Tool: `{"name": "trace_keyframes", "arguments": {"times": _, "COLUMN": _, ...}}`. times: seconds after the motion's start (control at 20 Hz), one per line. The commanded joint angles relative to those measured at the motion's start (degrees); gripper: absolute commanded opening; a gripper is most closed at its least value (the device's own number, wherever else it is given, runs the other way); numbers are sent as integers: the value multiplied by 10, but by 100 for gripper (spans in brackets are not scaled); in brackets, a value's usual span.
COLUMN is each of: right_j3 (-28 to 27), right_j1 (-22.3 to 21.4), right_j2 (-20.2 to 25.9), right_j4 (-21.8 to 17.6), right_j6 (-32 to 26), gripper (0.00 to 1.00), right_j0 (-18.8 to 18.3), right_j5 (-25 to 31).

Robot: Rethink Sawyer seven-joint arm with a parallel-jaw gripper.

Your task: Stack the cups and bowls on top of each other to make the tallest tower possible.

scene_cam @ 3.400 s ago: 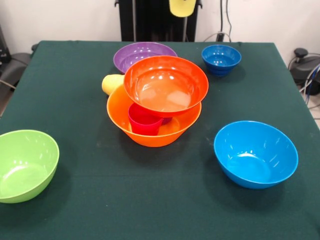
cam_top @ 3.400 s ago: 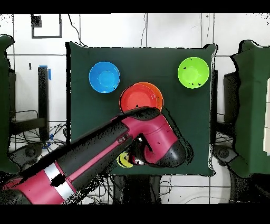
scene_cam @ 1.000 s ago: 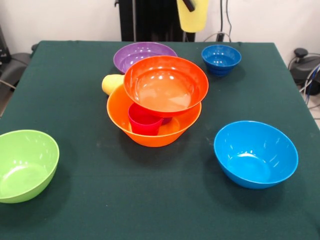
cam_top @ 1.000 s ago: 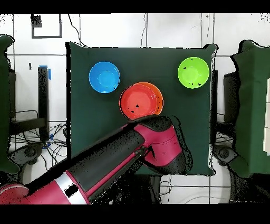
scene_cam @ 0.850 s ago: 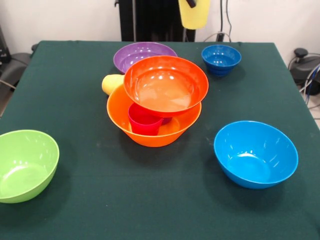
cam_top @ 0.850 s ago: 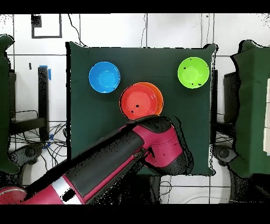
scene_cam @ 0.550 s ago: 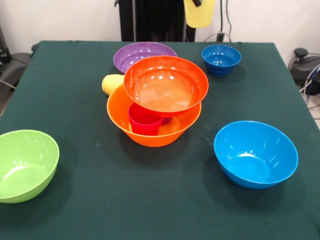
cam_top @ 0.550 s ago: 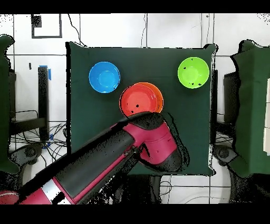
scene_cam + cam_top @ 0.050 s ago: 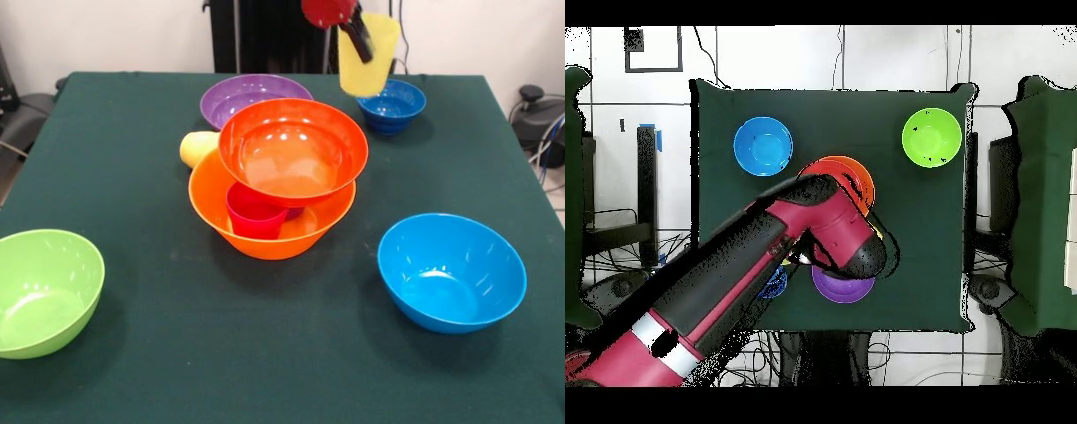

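My gripper (image 9: pixel 363 46) hangs at the top of the front view, shut on the pale yellow cup (image 9: pixel 371 62), which tilts in the air just left of the small dark blue bowl (image 9: pixel 391 105). The tower stands mid-table: the orange-yellow bowl (image 9: pixel 265 237) holds the red-pink cup (image 9: pixel 254 212), and the red-orange bowl (image 9: pixel 293 150) rests tilted on top. An orange-yellow cup (image 9: pixel 198 147) lies on its side behind the tower. The purple bowl (image 9: pixel 250 95) sits further back. In the overhead view the arm (image 9: pixel 820 225) hides the gripper and most of the tower.
The light blue bowl (image 9: pixel 452 270) stands alone at the front right and the lime green bowl (image 9: pixel 46 291) at the front left edge. From overhead they appear as the light blue bowl (image 9: pixel 763 146) and the green bowl (image 9: pixel 931 138).
The gripper has come down and to the right with the pale yellow cup, which now tilts. Overhead, the arm swung toward the tower and uncovered the purple bowl.
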Motion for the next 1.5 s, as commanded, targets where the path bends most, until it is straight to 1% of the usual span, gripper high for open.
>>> {"name": "trace_keyframes", "arguments": {"times": 0.05, "right_j3": -100, "right_j1": 55, "right_j2": 88, "right_j4": 7, "right_j6": 146, "gripper": 0, "right_j0": 1, "right_j5": 82}}
{"name": "trace_keyframes", "arguments": {"times": 0.2, "right_j3": -117, "right_j1": 58, "right_j2": 88, "right_j4": 7, "right_j6": 157, "gripper": 0, "right_j0": -3, "right_j5": 75}}
{"name": "trace_keyframes", "arguments": {"times": 0.55, "right_j3": -155, "right_j1": 61, "right_j2": 67, "right_j4": -6, "right_j6": 207, "gripper": 0, "right_j0": -8, "right_j5": 45}}
{"name": "trace_keyframes", "arguments": {"times": 1.0, "right_j3": -184, "right_j1": 61, "right_j2": 59, "right_j4": -9, "right_j6": 240, "gripper": 0, "right_j0": -15, "right_j5": 26}}
{"name": "trace_keyframes", "arguments": {"times": 1.5, "right_j3": -176, "right_j1": 58, "right_j2": 62, "right_j4": -14, "right_j6": 231, "gripper": 0, "right_j0": -24, "right_j5": 11}}
